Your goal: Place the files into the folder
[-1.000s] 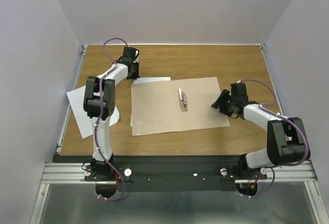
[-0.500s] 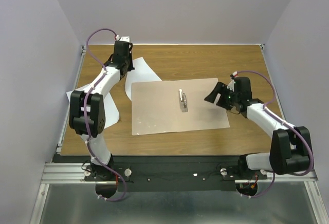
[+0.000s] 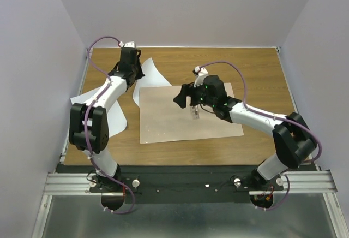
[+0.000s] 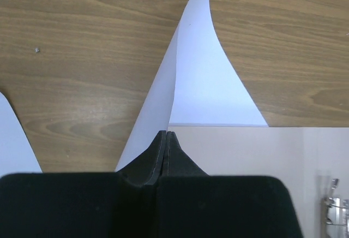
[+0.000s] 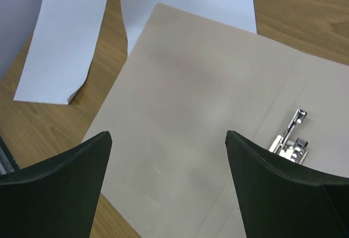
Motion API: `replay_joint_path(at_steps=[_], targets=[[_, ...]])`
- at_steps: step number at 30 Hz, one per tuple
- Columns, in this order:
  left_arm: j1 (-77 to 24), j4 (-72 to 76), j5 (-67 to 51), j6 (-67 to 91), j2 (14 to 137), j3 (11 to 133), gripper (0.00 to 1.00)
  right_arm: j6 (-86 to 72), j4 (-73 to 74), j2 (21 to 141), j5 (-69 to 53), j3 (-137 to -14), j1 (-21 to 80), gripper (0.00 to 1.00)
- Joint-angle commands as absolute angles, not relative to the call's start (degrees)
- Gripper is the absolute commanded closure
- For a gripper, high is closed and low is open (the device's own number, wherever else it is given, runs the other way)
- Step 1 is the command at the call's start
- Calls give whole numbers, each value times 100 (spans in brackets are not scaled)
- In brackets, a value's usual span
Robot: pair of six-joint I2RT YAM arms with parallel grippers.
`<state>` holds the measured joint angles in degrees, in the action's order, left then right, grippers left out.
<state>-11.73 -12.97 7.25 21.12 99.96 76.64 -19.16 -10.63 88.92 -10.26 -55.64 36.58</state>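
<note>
Where left claw pinches sheet, folder covers its edge.

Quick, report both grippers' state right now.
Left gripper: shut on a white sheet.
Right gripper: jaws open, empty, over the folder.

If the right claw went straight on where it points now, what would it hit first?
Most likely the bare inner face of the open folder, left of its metal clip; depth is unclear.

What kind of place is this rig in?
Probably a lab robot cell: plain walls box in a wood table, with the left arm and right arm bolted to an aluminium rail.
</note>
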Motion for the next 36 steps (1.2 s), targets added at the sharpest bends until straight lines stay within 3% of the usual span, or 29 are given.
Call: replay_joint_path(at_steps=[1,12,36], targets=[[-1239,-1318,1081,2891,9239,7541,100,-2152,-3083,9149,-351,-5212,4025,6],[-1257,-1730,1450,3541,8710,7172,100,-1643,-4613,10809,238,-6072,4922,7],[-1678,-2232,1547,4676,7787,7304,100,-1424,-5221,12700,975,-8200,5379,7]])
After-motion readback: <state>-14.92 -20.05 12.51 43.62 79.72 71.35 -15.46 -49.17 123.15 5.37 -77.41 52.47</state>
